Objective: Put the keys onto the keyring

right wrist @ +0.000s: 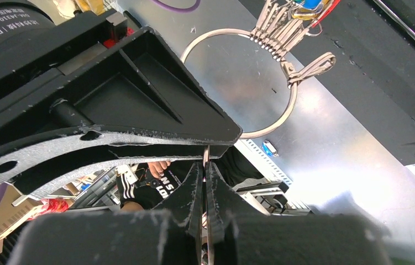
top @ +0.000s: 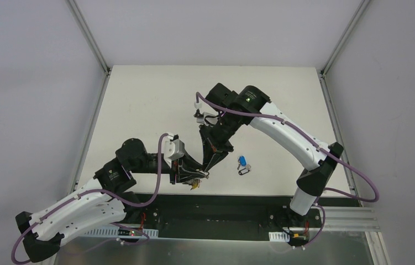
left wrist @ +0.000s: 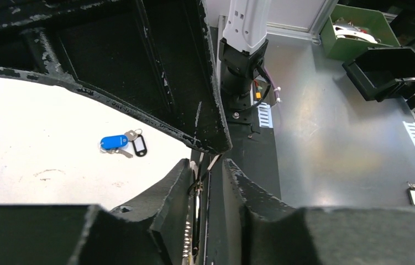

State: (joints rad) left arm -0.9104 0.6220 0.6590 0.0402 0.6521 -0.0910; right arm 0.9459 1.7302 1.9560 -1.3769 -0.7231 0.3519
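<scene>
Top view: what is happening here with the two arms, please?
Both arms meet over the near part of the table. The left gripper is still closing and the right gripper is shut on the keyring, which already carries a bunch of other keys. The blue-capped key and the black-headed key lie side by side on the table, untouched and not yet on the ring.

Keyring (right wrist: 292, 107) arc behind right gripper (right wrist: 205, 161)
</scene>
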